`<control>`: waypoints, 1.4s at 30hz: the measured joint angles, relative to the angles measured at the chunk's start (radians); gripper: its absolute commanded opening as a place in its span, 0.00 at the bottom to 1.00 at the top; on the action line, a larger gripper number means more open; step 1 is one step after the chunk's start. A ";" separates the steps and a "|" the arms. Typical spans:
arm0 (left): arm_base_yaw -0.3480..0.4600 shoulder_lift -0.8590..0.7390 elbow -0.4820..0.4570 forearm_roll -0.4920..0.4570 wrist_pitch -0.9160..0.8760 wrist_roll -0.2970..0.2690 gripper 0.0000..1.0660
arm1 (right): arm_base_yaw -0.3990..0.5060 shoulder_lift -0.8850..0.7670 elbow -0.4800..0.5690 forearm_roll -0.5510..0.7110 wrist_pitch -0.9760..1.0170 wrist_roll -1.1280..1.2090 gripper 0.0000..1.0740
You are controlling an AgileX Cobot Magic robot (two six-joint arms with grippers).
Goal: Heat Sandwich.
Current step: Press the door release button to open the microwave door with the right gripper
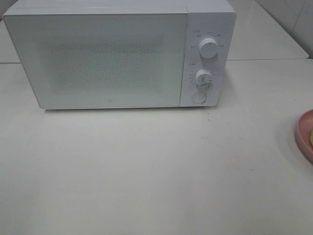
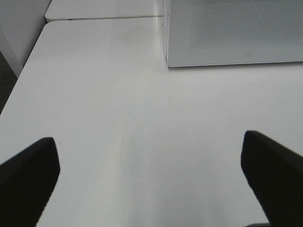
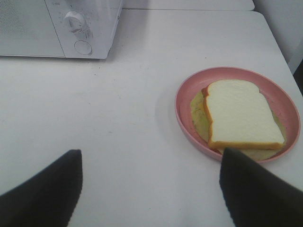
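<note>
Left claw (image 2: 149,182): wide open, empty.
Right claw (image 3: 151,189): wide open, empty.
Sandwich (image 3: 241,116): on plate (image 3: 182,106), ahead of right claw, untouched.
Microwave (image 1: 98,58): door closed.

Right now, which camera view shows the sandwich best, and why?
The right wrist view: the sandwich lies plainly on the pink plate. The exterior high view catches only a yellow sliver at its edge. The left wrist view shows none of it.

sandwich (image 3: 241,116) on pink plate (image 3: 227,71), microwave (image 3: 57,28) well apart, R pincer (image 3: 150,189) spread wide above white table (image 3: 142,94)
</note>
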 measured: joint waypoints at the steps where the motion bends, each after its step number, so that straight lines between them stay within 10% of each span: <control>1: 0.000 0.000 0.000 0.000 0.000 0.000 0.95 | 0.000 0.000 0.000 0.000 0.000 0.000 0.71; 42: 0.000 0.000 0.000 0.000 0.000 0.000 0.95 | 0.000 0.245 -0.038 0.000 -0.183 0.000 0.71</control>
